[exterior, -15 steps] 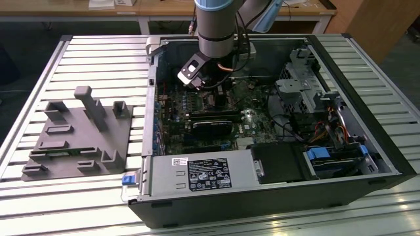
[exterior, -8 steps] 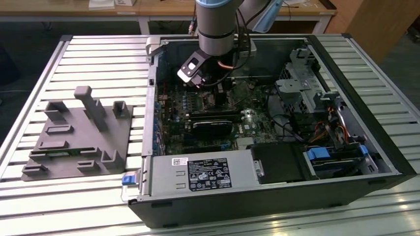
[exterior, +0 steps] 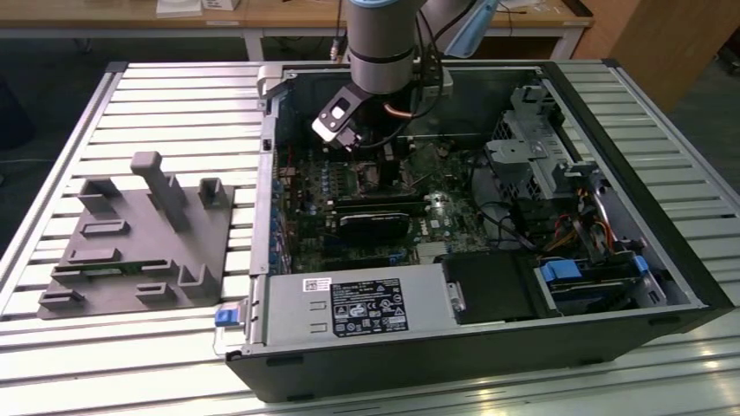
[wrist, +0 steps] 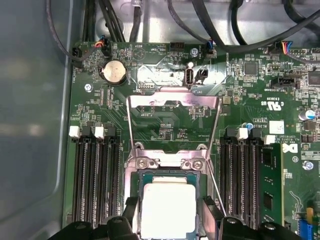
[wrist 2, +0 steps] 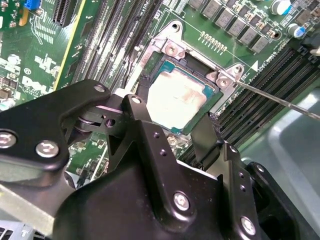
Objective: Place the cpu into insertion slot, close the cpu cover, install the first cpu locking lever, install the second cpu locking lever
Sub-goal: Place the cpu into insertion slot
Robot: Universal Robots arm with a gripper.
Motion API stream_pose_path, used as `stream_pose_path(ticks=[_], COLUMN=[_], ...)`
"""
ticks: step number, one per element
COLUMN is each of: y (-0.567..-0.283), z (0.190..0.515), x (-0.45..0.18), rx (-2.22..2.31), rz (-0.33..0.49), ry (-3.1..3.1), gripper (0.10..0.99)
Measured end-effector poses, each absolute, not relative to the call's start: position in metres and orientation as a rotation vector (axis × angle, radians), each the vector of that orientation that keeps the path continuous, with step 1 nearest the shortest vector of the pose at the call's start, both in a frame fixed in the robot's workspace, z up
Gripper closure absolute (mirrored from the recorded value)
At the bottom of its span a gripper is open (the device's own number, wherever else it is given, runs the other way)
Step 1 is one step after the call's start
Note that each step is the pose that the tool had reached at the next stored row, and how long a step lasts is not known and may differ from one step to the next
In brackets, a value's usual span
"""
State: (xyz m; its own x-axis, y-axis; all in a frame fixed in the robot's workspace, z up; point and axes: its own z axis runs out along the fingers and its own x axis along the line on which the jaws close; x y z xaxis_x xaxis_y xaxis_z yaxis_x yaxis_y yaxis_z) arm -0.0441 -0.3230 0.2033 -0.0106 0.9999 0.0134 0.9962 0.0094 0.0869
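The cpu (wrist: 168, 209), a flat square chip with a silver top (wrist 2: 177, 100), lies in the insertion slot on the green motherboard (wrist: 175, 125). My gripper (wrist: 170, 216) is low over the socket, its black fingers (wrist 2: 141, 102) at two opposite edges of the chip, still open. The cpu cover (wrist: 172, 101), a thin metal frame, stands swung open beyond the socket. A thin wire locking lever (wrist 2: 280, 99) sticks out unlatched beside the socket. In the exterior view my gripper (exterior: 367, 154) reaches down into the open computer case.
Memory slots (wrist: 95, 180) flank the socket, with a fitted memory stick (wrist: 270, 190) on one side. A black expansion card (exterior: 376, 217) and the case walls (exterior: 266, 173) sit close. A grey fixture (exterior: 139, 234) rests on the slatted table at the exterior view's left.
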Motion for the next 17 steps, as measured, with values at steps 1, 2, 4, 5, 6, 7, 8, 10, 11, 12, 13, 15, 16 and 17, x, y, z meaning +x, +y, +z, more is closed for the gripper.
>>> stream_pose_path(ticks=[1, 2, 4, 5, 6, 7, 8, 10, 11, 12, 13, 15, 16, 17], y=[-0.3230, -0.3230, -0.3230, -0.3230, -0.3230, -0.3230, -0.3230, -0.3230, -0.3230, -0.3230, -0.3230, -0.3230, -0.3230, -0.3230], z=[0.2033, 0.2034, 0.2037, 0.2037, 0.2038, 0.2039, 0.2040, 0.2042, 0.2043, 0.2044, 0.2045, 0.2046, 0.2047, 0.2050], x=[-0.0440, -0.0441, -0.0441, -0.0441, -0.0441, -0.0441, -0.0441, -0.0441, -0.0441, -0.0441, -0.0441, -0.0441, -0.0441, -0.0441], rx=[2.173, 2.173, 2.173, 2.173, 2.173, 2.173, 2.173, 2.173, 2.173, 2.173, 2.173, 2.173, 2.173, 2.173], rz=[0.111, 0.111, 0.110, 0.110, 0.110, 0.110, 0.110, 0.110, 0.110, 0.110, 0.110, 0.110, 0.110, 0.110], ry=[2.195, 2.194, 2.194, 2.194, 2.195, 2.194, 2.194, 2.194, 2.195, 2.194, 2.194, 2.194, 2.194, 2.194], gripper=[0.475, 0.475, 0.475, 0.475, 0.475, 0.486, 0.486, 0.549, 0.612, 0.612, 0.671, 0.729, 0.788, 0.902])
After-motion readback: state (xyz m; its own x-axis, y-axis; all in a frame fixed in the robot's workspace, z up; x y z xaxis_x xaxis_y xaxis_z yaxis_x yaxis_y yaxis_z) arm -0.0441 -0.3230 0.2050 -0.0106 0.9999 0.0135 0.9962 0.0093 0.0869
